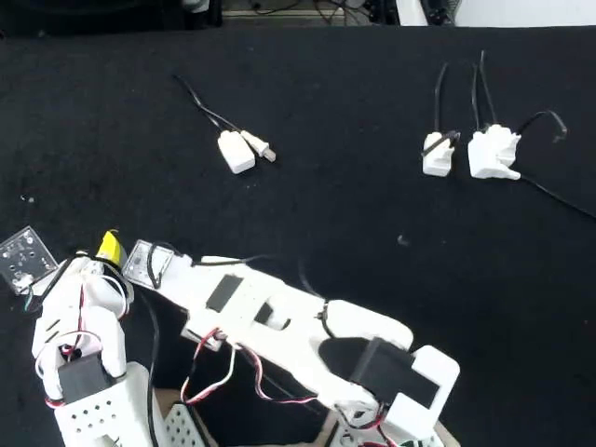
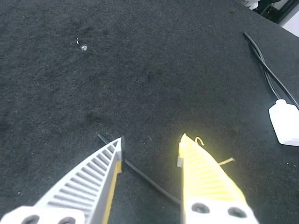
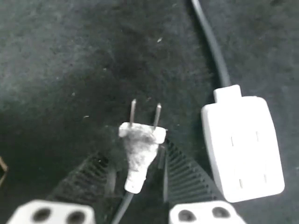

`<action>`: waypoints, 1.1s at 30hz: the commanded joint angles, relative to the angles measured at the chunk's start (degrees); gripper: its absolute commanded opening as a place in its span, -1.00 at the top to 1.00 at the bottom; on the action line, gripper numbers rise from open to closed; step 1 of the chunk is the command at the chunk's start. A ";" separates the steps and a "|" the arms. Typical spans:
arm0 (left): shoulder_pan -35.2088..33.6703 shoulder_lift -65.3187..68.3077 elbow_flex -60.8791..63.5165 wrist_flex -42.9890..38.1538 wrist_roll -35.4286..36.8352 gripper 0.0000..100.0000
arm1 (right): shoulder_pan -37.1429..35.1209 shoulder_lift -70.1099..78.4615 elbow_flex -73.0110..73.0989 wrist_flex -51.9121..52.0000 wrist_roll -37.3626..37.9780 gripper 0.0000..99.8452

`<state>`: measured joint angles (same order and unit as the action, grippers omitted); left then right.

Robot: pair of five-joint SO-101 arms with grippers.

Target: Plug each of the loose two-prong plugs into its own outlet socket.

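Sensibly, the right tool (image 3: 138,156) grips the plug (image 3: 140,140) by its body, prongs free for the outlet (image 3: 243,144) beside; the left tool (image 2: 151,138) is open.

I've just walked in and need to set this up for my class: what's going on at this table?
A plugging-in job is under way, and the plug in hand is not yet in. The right gripper has a two-prong plug at its tip, prongs bare and pointing away, lying right beside a white outlet socket. The left gripper is open and holds nothing. It sits over the black table, where a thin black cable runs past.
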<state>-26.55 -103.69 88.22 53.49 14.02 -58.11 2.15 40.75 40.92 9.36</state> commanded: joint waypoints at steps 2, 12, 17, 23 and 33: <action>-0.66 -0.18 -4.09 -1.23 0.62 0.58 | 1.41 -5.14 0.48 0.88 0.18 0.98; 3.65 -0.09 -4.44 -0.79 -0.62 0.58 | 10.81 -34.42 8.13 7.82 4.92 0.98; 15.69 -0.18 -5.32 2.64 -7.56 0.58 | 16.26 -42.42 15.52 -1.23 7.47 0.98; 20.53 -0.18 -5.49 3.69 -8.44 0.58 | 17.14 -42.77 21.32 -11.69 7.65 0.98; 20.44 0.18 -5.23 3.78 -8.44 0.58 | 26.02 -31.16 16.04 -12.04 10.64 0.98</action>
<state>-6.86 -103.69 85.85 57.01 6.11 -33.23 -34.77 62.20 30.46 19.38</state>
